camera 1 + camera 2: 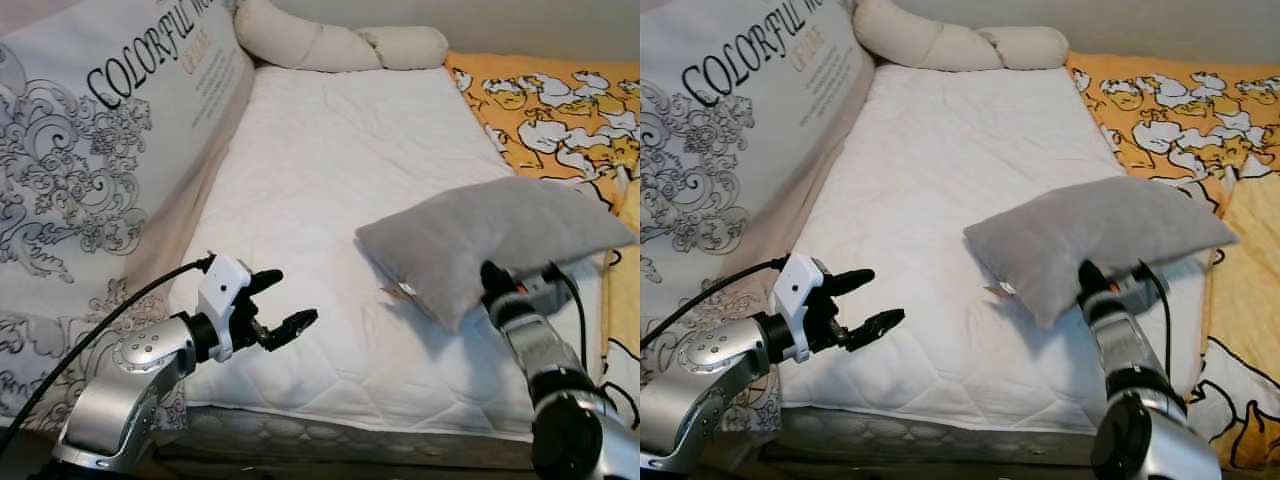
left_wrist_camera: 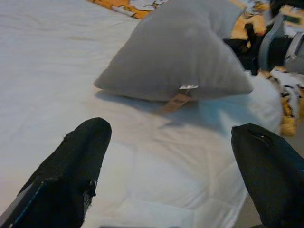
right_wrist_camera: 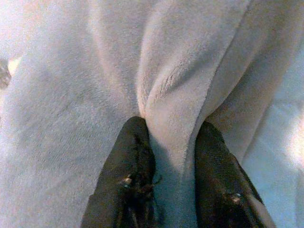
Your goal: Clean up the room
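One of the right gripper's (image 3: pixel 167 142) fingertips shows in front of the grey pillow in the head camera. The printed cushion's (image 1: pixel 90 130) lettering runs off the top edge. The yellow blanket (image 1: pixel 560 110) is cut by the right edge. The pillow's tag (image 2: pixel 176 100) is too blurred to read.

Soft even daylight, wrist views blurry

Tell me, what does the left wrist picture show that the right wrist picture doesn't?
The left wrist view alone shows the left gripper open above the white mattress, plus the pillow's paper tag and the orange blanket. The right wrist view alone shows the right gripper pinching a fold of fabric. Both show the grey pillow.
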